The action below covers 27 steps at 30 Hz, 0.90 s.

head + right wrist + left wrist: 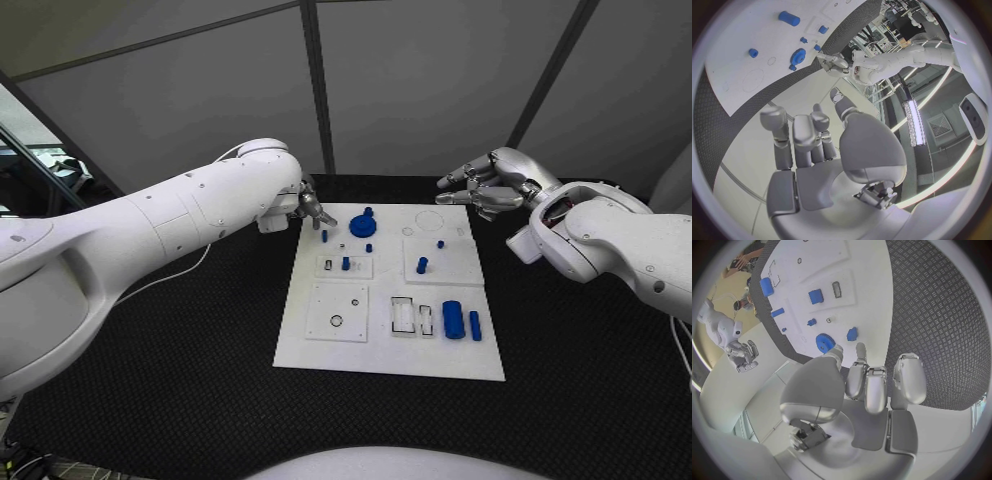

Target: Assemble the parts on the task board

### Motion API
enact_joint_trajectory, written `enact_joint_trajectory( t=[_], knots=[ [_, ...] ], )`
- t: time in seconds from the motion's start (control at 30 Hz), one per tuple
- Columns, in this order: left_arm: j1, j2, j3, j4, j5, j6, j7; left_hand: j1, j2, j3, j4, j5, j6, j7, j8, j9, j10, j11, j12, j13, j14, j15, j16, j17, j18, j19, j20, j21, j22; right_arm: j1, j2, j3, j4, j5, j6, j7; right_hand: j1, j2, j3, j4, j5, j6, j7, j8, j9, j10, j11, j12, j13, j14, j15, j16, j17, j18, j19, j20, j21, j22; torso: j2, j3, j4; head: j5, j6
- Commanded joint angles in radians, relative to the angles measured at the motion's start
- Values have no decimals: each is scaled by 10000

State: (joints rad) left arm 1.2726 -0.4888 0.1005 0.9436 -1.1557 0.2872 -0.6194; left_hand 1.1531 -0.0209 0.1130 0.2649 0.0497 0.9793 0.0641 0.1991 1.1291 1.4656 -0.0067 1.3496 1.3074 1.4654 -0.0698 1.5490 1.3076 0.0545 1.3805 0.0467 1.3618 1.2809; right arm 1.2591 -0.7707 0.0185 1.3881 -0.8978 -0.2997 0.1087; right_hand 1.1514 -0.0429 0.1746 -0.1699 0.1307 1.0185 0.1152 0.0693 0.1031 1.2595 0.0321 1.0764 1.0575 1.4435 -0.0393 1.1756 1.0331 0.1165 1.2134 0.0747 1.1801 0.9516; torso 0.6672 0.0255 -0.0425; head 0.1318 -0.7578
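Observation:
The white task board [389, 345] lies in the middle of the black table. At its far end stand a blue gear [362, 227] and a few small blue pegs [421, 265]. A thick blue cylinder [453, 319] and a slimmer blue bar [475, 325] lie at its near right. My left hand [307, 205] hovers at the board's far left corner, close to the gear [824, 343], fingers [873, 385] apart and holding nothing. My right hand [488, 185] hangs past the far right corner, fingers [798, 135] spread and empty. The gear [799, 55] lies to the left of it.
Raised white tiles with slots and holes [338, 313] sit on the board's near left. Black matting [173, 340] spreads wide on both sides of the board. Grey partition panels [418, 80] close off the back of the table.

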Motion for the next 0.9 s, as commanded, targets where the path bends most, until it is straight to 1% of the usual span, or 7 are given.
enact_joint_trajectory(
  t=[0.03, 0.1, 0.23, 0.43, 0.5, 0.73, 0.9],
  knots=[
    [16, 52, 1, -85, -119, 288, 95, 103, 14, -64, 1, 8, 85, -4, -26, -17, 206, 23, 62, 2050, 1007, 54, 63, 2521, 180, 5, 16, 3, 0, 20, 16, 8, 3, -8, 42, 67, -28, 43, 6, -20, 60, -59, -17, -55, 5, 15, -13, -29, -17, 70, -15, -69, -2, 97, 9, -21, -55, 2, -7, 10, -6, 23, -2],
    [7, 91, -1, -148, -119, 344, 100, 103, 14, -64, 1, 8, 85, -4, -26, -17, 206, 23, 62, 2050, 1007, 54, 63, 2521, 180, 5, 16, 3, 0, 20, 20, 8, -1, -8, 43, 68, -28, 43, 6, -20, 60, -59, -17, -55, 5, 15, -13, -29, -17, 70, -15, -69, -2, 97, 9, -21, -55, 2, -8, 3, -1, 9, -4],
    [-38, 163, -6, -258, -119, 470, 111, 115, 36, -69, -2, 9, 89, -3, -26, -25, 206, 23, 64, 2051, 1010, 55, 71, 2527, 183, -4, 16, -8, -12, 20, 28, 8, 0, -8, 46, 68, -27, 47, 8, -23, 63, -63, -17, -55, 5, 20, -13, -21, -12, 76, -15, -63, 13, 93, 22, -21, -48, 18, -6, 8, -6, 23, -8],
    [-98, 223, -10, -321, -119, 548, 141, 139, 66, -75, -12, 10, 94, -4, -28, -36, 212, 24, 85, 2057, 1014, 56, 87, 2538, 182, 0, 17, -5, -5, 20, 34, 8, -3, -8, 47, 69, -27, 47, 8, -23, 63, -63, -17, -55, 5, 20, -13, -21, -12, 76, -15, -63, 13, 93, 22, -21, -48, 18, -5, 7, 4, -3, -18],
    [-106, 230, -11, -322, -119, 540, 152, 154, 85, -78, -19, 10, 97, -4, -28, -43, 215, 24, 94, 2059, 1016, 56, 93, 2543, 177, 14, 17, 9, 16, 20, 40, 8, -6, -8, 49, 71, -27, 47, 8, -23, 63, -63, -17, -55, 5, 20, -13, -21, -12, 76, -15, -63, 13, 93, 22, -21, -48, 18, -8, 10, 4, -1, -25],
    [-116, 227, -11, -304, -119, 487, 174, 154, 85, -78, -19, 10, 97, -4, -28, -43, 215, 24, 94, 2059, 1016, 56, 93, 2543, 177, 14, 17, 9, 16, 20, 56, 8, -21, -8, 57, 73, -27, 47, 8, -23, 63, -63, -17, -55, 5, 20, -13, -21, -12, 76, -15, -63, 13, 93, 22, -21, -48, 18, -8, 5, 9, -21, -33],
    [-117, 219, -11, -295, -119, 574, 186, 211, 137, -93, -51, 10, 107, -7, -28, -63, 205, 23, 78, 2055, 1014, 57, 87, 2539, 180, 6, 18, -3, 7, 20, 71, 8, -35, -8, 70, 72, -27, 47, 8, -23, 63, -63, -17, -55, 5, 20, -13, -21, -12, 76, -15, -63, 13, 93, 22, -21, -48, 18, -10, 12, 14, -12, -45]
  ],
)
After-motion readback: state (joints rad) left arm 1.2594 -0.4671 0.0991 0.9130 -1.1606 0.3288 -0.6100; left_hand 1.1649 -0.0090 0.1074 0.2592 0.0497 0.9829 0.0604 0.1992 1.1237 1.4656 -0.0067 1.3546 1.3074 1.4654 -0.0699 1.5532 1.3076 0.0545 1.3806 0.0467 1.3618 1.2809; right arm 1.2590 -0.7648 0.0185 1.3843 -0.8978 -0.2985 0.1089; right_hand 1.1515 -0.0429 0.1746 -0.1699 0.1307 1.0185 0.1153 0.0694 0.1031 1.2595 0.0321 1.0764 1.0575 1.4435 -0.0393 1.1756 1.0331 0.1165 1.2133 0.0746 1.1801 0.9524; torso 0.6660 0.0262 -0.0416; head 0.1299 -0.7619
